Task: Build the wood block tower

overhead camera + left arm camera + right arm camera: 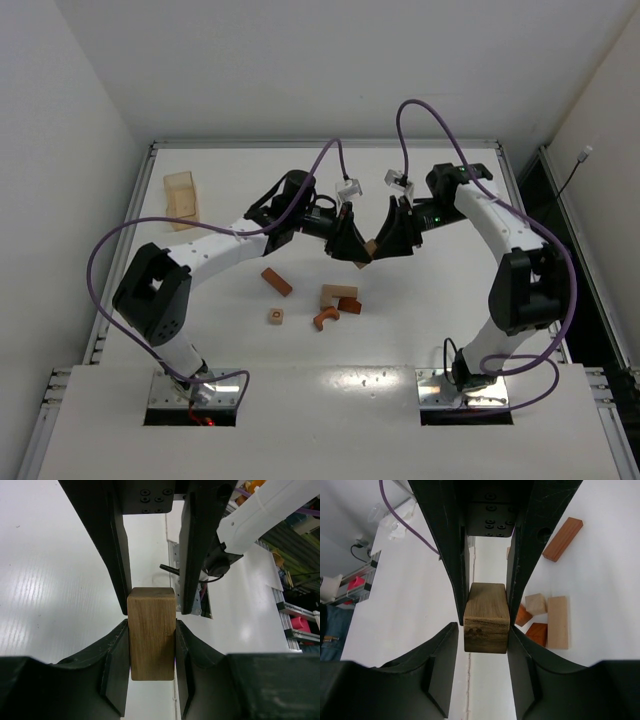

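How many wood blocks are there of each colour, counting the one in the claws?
Reddish blocks: 3
Pale blocks: 3
Brown block, between left claw and right claw: 1
Total: 7

The block (151, 632) between the black left gripper (350, 245) and the black right gripper (386, 240) is coloured mid-brown, with fine lengthwise grain. The table (240, 330) is white. Towards 7 o'clock of it, a reddish-brown bar (277, 282), a pale tan bar (338, 292), a reddish-brown arch (326, 319) and a tan cube (276, 316) marked with a red ring are seen. At 10 o'clock, a pale tan box (182, 198) is seen.
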You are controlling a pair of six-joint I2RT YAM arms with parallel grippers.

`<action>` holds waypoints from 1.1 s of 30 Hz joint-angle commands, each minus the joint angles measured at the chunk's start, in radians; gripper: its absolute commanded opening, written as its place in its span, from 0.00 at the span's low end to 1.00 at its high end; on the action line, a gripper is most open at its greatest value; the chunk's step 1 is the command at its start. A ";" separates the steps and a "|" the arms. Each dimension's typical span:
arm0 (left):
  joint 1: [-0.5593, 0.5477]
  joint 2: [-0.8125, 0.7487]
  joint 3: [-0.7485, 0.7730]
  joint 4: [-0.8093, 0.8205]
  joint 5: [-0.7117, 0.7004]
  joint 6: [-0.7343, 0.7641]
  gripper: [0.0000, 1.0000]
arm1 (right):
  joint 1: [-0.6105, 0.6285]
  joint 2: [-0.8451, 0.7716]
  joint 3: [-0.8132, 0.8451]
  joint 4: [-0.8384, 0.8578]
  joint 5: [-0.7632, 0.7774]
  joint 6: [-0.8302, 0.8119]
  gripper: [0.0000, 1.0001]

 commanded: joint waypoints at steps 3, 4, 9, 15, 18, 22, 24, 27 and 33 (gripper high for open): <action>-0.015 -0.044 -0.003 0.024 -0.017 0.056 0.00 | 0.008 -0.009 0.053 -0.037 -0.072 -0.033 0.38; -0.016 -0.044 -0.003 0.024 -0.017 0.056 0.00 | 0.008 -0.009 0.053 -0.037 -0.072 -0.033 0.37; -0.025 -0.044 -0.003 0.013 -0.017 0.066 0.00 | 0.008 0.000 0.053 -0.037 -0.072 -0.033 0.28; -0.025 -0.035 -0.003 -0.005 -0.058 0.055 0.29 | 0.008 -0.009 0.062 -0.037 -0.059 -0.033 0.04; -0.025 -0.058 -0.025 -0.005 -0.081 0.055 0.54 | 0.008 -0.009 0.084 -0.037 -0.031 -0.033 0.00; 0.004 -0.091 -0.072 -0.005 -0.101 0.026 0.65 | -0.014 -0.009 0.107 -0.037 0.003 -0.033 0.00; 0.017 -0.104 -0.082 -0.005 -0.101 0.010 0.69 | -0.025 -0.009 0.116 -0.037 0.015 -0.033 0.00; 0.046 -0.113 -0.082 -0.005 -0.119 -0.036 0.82 | -0.025 0.000 0.116 -0.037 0.064 -0.043 0.00; 0.197 -0.186 -0.023 -0.166 -0.081 0.056 1.00 | -0.003 0.058 0.209 -0.012 0.291 -0.024 0.00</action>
